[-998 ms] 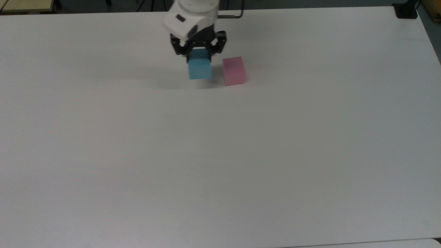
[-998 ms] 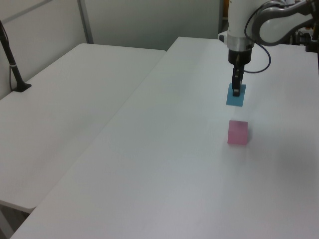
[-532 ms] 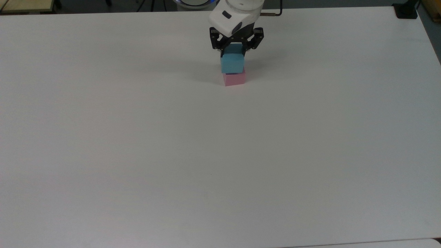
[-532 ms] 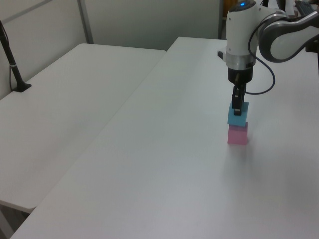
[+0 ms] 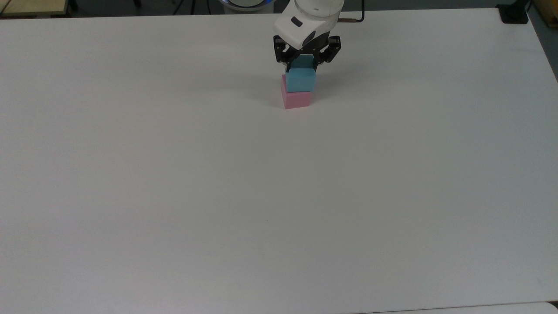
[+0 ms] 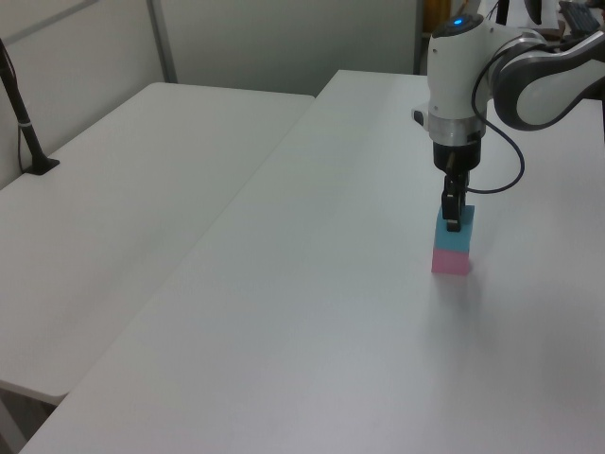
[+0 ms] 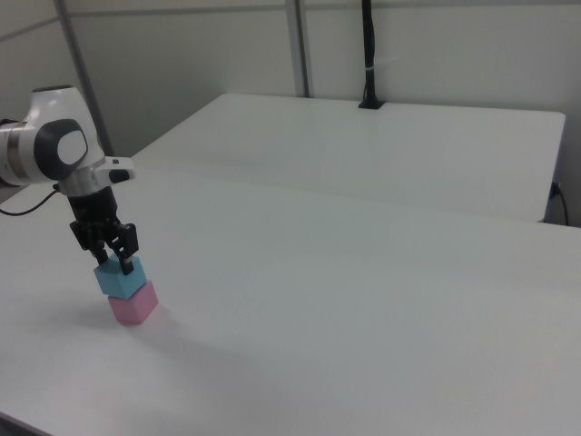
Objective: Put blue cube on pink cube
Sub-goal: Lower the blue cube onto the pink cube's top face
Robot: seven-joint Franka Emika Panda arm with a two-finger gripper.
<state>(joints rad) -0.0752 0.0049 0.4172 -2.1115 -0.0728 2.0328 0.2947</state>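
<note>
Since a second ago you've carried the blue cube (image 5: pixel 301 79) over from beside the pink cube (image 5: pixel 296 99) onto it, upper centre of the top view. The gripper (image 5: pixel 306 61) stays clamped on its sides. It looks light, foam-soft and squashable. Nothing else crowds the desk (image 5: pixel 279 196).

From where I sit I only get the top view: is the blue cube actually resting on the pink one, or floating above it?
Observer: In the left view the blue cube sits flat on the pink cube, with no gap between them.
Operator: Has the tool let go of it?
Observer: It looks not; in the right view the tool has a finger down each side of the blue cube, clamped on it.
Operator: Anything else around?
Observer: The right view shows a second table behind, with a black post standing on it.
</note>
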